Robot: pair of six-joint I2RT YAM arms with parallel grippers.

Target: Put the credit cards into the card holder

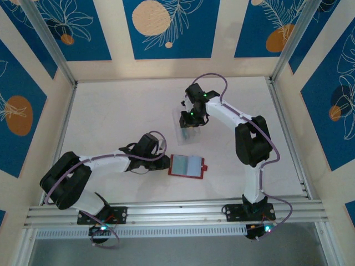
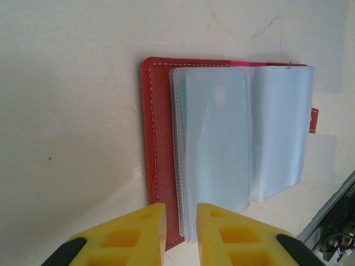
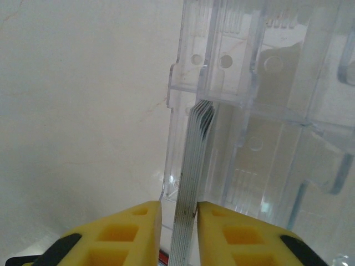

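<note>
1. Right wrist view: one stack of thin, flat credit cards [image 3: 191, 166] stands edge-on at lower centre. Its grey-white edges fan slightly at the top. I make out roughly six or seven, though they are too fine to count surely.
2. The right gripper [image 3: 179, 233] is closing on that stack, with one yellow foam finger on each side.
3. The stack's upper end lies against the left wall of one clear, ribbed plastic case [image 3: 277, 111] on the right of the frame.
4. From the top camera, the case [image 1: 183, 132] sits just above centre under the right gripper [image 1: 188, 123]. One red folding card holder [image 1: 187, 165] lies open below centre, apart from the case.
5. In the left wrist view the card holder [image 2: 158, 138] shows a stitched red cover at left, a sheaf of clear plastic sleeves [image 2: 277, 127] over it, and one red clasp tab [image 2: 314, 119] at far right. One pale teal rectangle shows through a sleeve at centre.
6. The left gripper [image 2: 181, 233] has two yellow fingers at the bottom edge, narrowly apart. The cover's and sleeves' edge shows in the gap, and I cannot tell whether they pinch it.
7. Two white-and-black arms reach over one pale table [image 1: 122, 111].
</note>
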